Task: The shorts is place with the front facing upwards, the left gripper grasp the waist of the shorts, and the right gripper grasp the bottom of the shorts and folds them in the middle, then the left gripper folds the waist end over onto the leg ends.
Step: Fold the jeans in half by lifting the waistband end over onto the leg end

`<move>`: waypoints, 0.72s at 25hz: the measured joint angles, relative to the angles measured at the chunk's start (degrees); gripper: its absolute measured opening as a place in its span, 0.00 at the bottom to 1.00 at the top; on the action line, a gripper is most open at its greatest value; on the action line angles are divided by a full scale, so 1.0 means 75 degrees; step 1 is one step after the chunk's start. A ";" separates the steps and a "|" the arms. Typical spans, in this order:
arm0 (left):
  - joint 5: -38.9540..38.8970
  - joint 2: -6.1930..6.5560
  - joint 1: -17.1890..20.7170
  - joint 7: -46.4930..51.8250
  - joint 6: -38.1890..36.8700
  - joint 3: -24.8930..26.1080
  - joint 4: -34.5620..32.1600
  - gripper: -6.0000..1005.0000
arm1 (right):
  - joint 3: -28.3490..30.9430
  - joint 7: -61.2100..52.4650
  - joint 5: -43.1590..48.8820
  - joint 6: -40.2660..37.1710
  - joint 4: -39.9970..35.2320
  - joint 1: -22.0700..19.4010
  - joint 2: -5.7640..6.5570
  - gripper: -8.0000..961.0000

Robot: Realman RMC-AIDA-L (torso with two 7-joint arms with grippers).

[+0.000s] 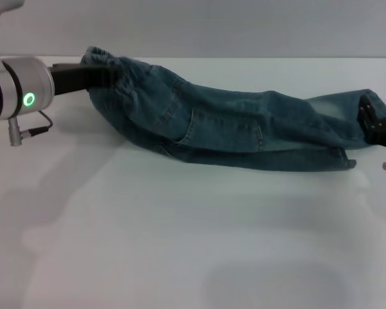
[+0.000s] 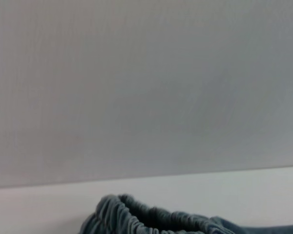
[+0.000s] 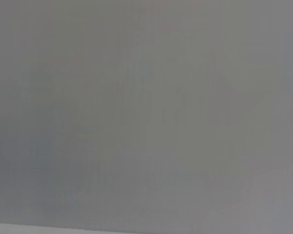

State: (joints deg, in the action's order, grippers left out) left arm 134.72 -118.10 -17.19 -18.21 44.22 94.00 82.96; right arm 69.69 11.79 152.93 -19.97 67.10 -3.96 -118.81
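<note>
The blue-green denim shorts (image 1: pixel 225 122) stretch across the far part of the white table (image 1: pixel 180 244), doubled along their length, with a pocket showing on top. My left gripper (image 1: pixel 105 74) reaches in from the left on its white and silver arm and is shut on the waist (image 1: pixel 103 56), which is lifted slightly. The puckered elastic waistband (image 2: pixel 146 220) also shows in the left wrist view. At the right edge my right gripper (image 1: pixel 368 117) is closing in the air above the bottom of the shorts (image 1: pixel 347 106), where the leg ends meet. The right wrist view holds only a grey wall.
A pale grey wall (image 1: pixel 244 26) rises behind the table's far edge. The lower fold of the shorts (image 1: pixel 257 159) rests on the table. Bare white tabletop runs from the shorts to the front.
</note>
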 joint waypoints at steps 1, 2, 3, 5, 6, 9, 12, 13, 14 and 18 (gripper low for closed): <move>0.0000 0.0003 0.0003 0.0011 0.0028 -0.0002 0.0094 0.11 | 0.0023 -0.0020 -0.0021 0.0001 -0.0108 0.0117 -0.0002 0.66; 0.0000 0.0003 0.0003 0.0011 0.0028 -0.0002 0.0094 0.11 | 0.0042 -0.0031 -0.0081 0.0023 -0.0278 0.0268 -0.0004 0.62; 0.0000 0.0004 0.0016 0.0019 0.0089 -0.0004 0.0236 0.11 | 0.0045 -0.0036 -0.0158 0.0041 -0.0448 0.0420 -0.0006 0.57; 0.0002 0.0002 0.0057 0.0039 0.0197 -0.0031 0.0571 0.11 | 0.0026 -0.0041 -0.0322 0.0059 -0.0786 0.0728 -0.0008 0.49; 0.0003 0.0003 0.0074 0.0080 0.0229 -0.0066 0.0714 0.11 | 0.0016 -0.0043 -0.0397 0.0062 -0.0971 0.0889 -0.0012 0.44; 0.0016 0.0013 0.0089 0.0209 0.0300 -0.0196 0.1013 0.11 | -0.0005 -0.0047 -0.0604 0.0065 -0.1438 0.1349 -0.0015 0.32; 0.0018 0.0011 0.0094 0.0228 0.0355 -0.0238 0.1181 0.11 | -0.0034 -0.0056 -0.0728 0.0074 -0.1827 0.1796 -0.0015 0.20; 0.0030 0.0005 0.0100 0.0305 0.0425 -0.0290 0.1353 0.11 | -0.0034 -0.0056 -0.0728 0.0074 -0.1827 0.1796 -0.0015 0.15; 0.0037 0.0007 0.0101 0.0338 0.0444 -0.0315 0.1413 0.11 | -0.0043 -0.0059 -0.0730 0.0081 -0.1899 0.1890 -0.0015 0.11; 0.0056 0.0010 0.0109 0.0422 0.0535 -0.0444 0.1709 0.11 | -0.0102 -0.0269 -0.0734 0.0136 -0.2253 0.2332 -0.0019 0.04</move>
State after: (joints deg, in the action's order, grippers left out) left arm 135.13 -118.02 -16.38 -15.04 48.23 90.67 95.78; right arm 68.92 9.77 147.42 -18.95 50.20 13.54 -118.95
